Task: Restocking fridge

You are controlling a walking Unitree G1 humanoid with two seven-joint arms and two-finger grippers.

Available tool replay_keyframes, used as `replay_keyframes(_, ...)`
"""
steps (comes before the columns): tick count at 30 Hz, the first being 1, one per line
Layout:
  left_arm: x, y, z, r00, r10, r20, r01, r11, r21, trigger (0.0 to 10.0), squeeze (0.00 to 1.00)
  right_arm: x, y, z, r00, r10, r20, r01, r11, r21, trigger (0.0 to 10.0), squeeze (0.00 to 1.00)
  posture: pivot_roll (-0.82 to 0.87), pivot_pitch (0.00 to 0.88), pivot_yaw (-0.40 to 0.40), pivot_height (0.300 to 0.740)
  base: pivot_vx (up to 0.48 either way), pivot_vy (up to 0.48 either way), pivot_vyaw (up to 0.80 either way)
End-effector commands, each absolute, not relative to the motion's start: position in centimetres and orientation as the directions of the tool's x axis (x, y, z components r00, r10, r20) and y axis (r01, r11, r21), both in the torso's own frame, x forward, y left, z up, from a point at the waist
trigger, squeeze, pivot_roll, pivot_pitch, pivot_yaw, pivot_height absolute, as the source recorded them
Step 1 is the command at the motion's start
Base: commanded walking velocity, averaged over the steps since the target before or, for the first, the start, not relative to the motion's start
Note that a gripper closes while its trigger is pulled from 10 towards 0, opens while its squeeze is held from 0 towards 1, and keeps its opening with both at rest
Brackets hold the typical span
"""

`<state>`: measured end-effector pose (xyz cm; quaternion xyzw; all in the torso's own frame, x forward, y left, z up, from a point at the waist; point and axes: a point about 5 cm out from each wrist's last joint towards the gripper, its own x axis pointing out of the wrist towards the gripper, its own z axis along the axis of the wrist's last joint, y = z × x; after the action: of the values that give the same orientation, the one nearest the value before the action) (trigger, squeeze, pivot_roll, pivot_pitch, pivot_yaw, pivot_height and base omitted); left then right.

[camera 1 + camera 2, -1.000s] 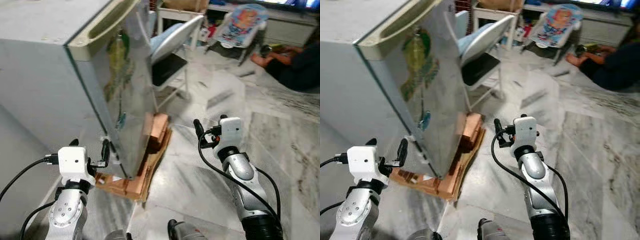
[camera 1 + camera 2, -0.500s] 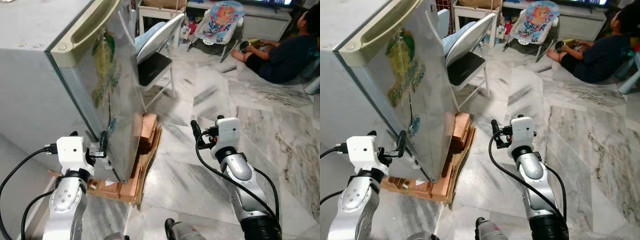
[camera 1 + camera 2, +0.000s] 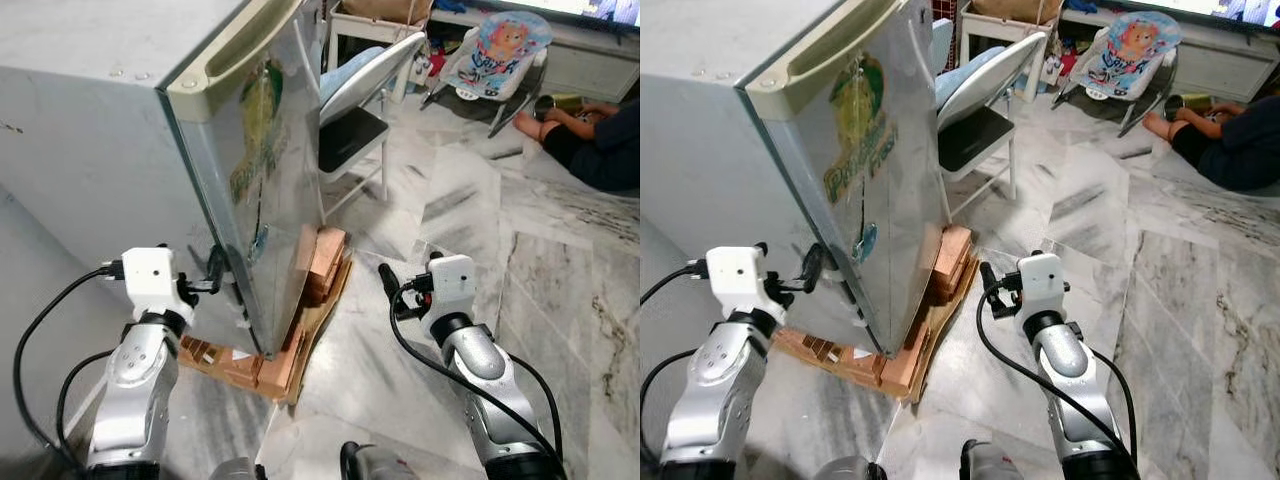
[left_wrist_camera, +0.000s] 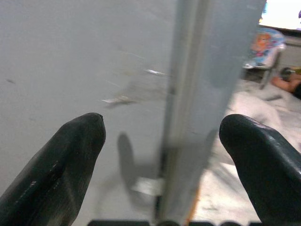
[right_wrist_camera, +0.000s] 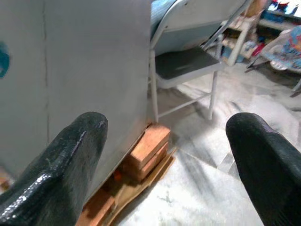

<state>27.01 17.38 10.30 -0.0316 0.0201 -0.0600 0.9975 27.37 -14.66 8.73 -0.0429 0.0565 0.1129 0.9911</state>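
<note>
The grey fridge (image 3: 110, 130) stands on bricks, its silver door (image 3: 270, 160) carrying a green and yellow sticker and a cream handle (image 3: 235, 45) along the top edge. My left gripper (image 3: 213, 270) is open at the fridge's lower front corner. In the left wrist view its fingers (image 4: 70, 155) spread to either side of the seam between the fridge's side wall and the door edge (image 4: 188, 94). My right gripper (image 3: 388, 285) is open and empty, held low over the marble floor to the right of the door. It faces the door (image 5: 84, 61) and the bricks (image 5: 148, 148).
Red bricks (image 3: 322, 258) and flattened cardboard (image 3: 300, 345) lie under the fridge. A white folding chair (image 3: 365, 120) stands just beyond the door. A baby bouncer (image 3: 495, 45) and a person seated on the floor (image 3: 600, 145) are at the back right. Marble floor (image 3: 560, 260) stretches to the right.
The whole view has shifted only a little. The left gripper stays at the fridge's lower front corner, and the right gripper stays low and open beside the door.
</note>
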Motion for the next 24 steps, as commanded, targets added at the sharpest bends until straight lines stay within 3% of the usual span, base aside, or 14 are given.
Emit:
replay_keyframes(1,27.3,16.6,10.0,0.984,-0.168,-0.06,0.164,0.984,-0.074,10.0,0.0,26.9,-14.8,8.1,0.959,0.226,-0.171,-0.243,0.966,-0.084,10.0,0.0,-0.06,0.148,0.009,0.74,0.0,0.0,0.0)
replay_keyframes(11,29.3,14.7,10.0,0.965,-0.253,-0.067,0.251,0.967,-0.034,10.0,0.0,25.9,-15.3,6.7,0.937,0.219,-0.273,-0.251,0.964,-0.089,10.0,0.0,-0.08,0.162,0.017,0.74,0.0,0.0,0.0)
replay_keyframes(24,32.3,15.4,11.1,0.982,-0.184,-0.035,0.185,0.982,0.027,10.0,0.0,24.3,-16.2,5.9,0.915,0.215,-0.341,-0.256,0.963,-0.08,10.0,0.0,-0.1,0.166,0.027,0.74,0.0,0.0,0.0)
